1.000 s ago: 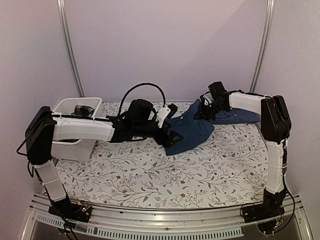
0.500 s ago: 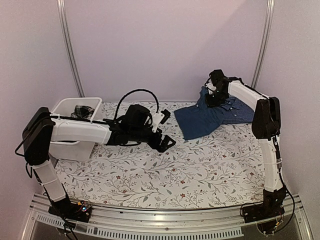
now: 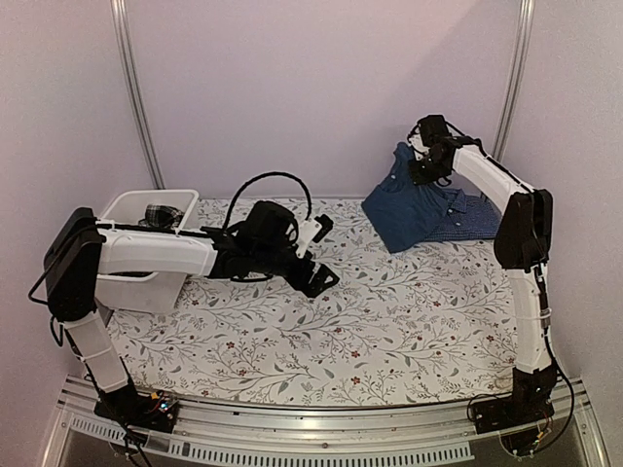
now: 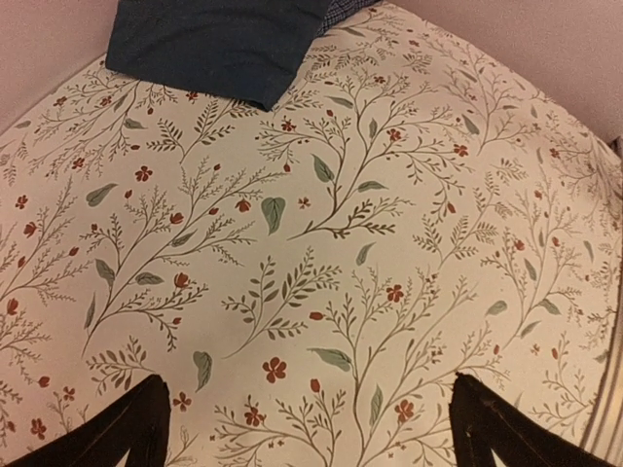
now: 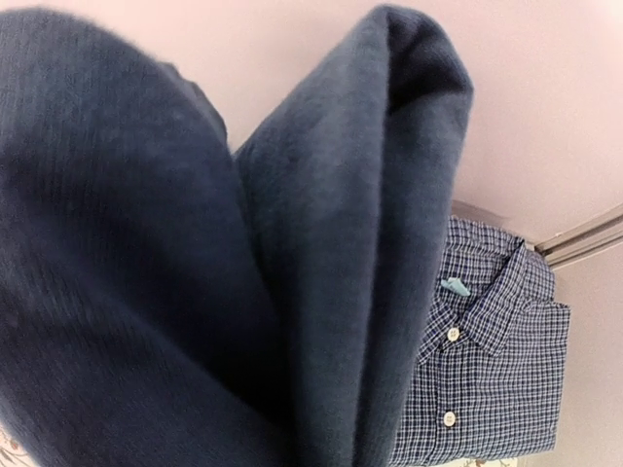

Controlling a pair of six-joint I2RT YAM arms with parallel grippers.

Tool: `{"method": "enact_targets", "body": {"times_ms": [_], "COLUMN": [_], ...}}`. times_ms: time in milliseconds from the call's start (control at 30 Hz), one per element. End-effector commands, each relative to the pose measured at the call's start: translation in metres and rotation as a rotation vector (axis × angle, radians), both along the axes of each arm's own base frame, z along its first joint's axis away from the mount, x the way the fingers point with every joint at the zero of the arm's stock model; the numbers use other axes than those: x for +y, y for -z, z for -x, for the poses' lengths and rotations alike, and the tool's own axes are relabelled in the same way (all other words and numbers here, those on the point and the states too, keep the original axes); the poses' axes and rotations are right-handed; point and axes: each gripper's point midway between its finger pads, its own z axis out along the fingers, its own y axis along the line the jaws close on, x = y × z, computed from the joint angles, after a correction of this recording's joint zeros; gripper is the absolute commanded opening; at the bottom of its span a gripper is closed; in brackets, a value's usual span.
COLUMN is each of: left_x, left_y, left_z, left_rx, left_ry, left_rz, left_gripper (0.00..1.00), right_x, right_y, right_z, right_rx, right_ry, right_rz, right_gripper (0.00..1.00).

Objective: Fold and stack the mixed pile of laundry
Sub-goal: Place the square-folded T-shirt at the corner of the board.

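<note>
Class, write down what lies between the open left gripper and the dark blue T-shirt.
Nothing but bare floral tablecloth: the left wrist view shows only its print from the left gripper up to the dark blue T-shirt.

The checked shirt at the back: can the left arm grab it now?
Probably not easily. The dark blue T-shirt, hanging from the right gripper, blocks part of the checked shirt, and the open left gripper sits far across the tablecloth.
</note>
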Motion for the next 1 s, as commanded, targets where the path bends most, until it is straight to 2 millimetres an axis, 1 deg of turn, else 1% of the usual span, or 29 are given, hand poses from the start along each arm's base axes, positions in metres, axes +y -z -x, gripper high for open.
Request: {"method": "enact_targets", "body": {"times_ms": [0, 200, 433, 500, 533, 633, 767, 900, 967], "left_x": [0.002, 0.004, 0.005, 0.004, 0.004, 0.003, 0.003, 0.003, 0.004], "left_y": [-0.004, -0.002, 0.002, 0.003, 0.003, 0.002, 0.004, 0.004, 0.002], "left_z": [-0.005, -0.005, -0.005, -0.006, -0.006, -0.009, -0.011, -0.012, -0.013], "left_rx": [-0.019, -0.025, -0.020, -0.021, -0.025, -0.037, -0.039, -0.045, -0.052], "left_ry": [0.001, 0.006, 0.013, 0.015, 0.015, 0.013, 0.017, 0.018, 0.014], "left_rz": [-0.018, -0.027, -0.031, -0.034, -0.036, -0.039, -0.053, -0.066, -0.070], "left_gripper": [1.00, 1.00, 1.00, 1.00, 1.00, 1.00, 1.00, 0.99, 1.00], "right_x": [0.000, -0.010, -0.031, -0.035, -0.035, -0.040, -0.046, -0.050, -0.052], "right_y": [-0.084, -0.085, -0.108, -0.115, -0.115, -0.105, -0.088, -0.065, -0.048], "right_z": [-0.004, 0.001, 0.004, 0.007, 0.008, 0.010, 0.006, -0.001, -0.004], "right_rx": [-0.192, -0.178, -0.217, -0.223, -0.219, -0.191, -0.157, -0.111, -0.078], "right_ry": [0.015, 0.046, 0.078, 0.079, 0.077, 0.073, 0.063, 0.039, 0.018], "right_rz": [-0.043, 0.001, 0.011, -0.004, -0.015, -0.028, -0.057, -0.088, -0.102], "right_gripper": [0.00, 0.00, 0.00, 0.00, 0.00, 0.00, 0.00, 0.00, 0.00]}}
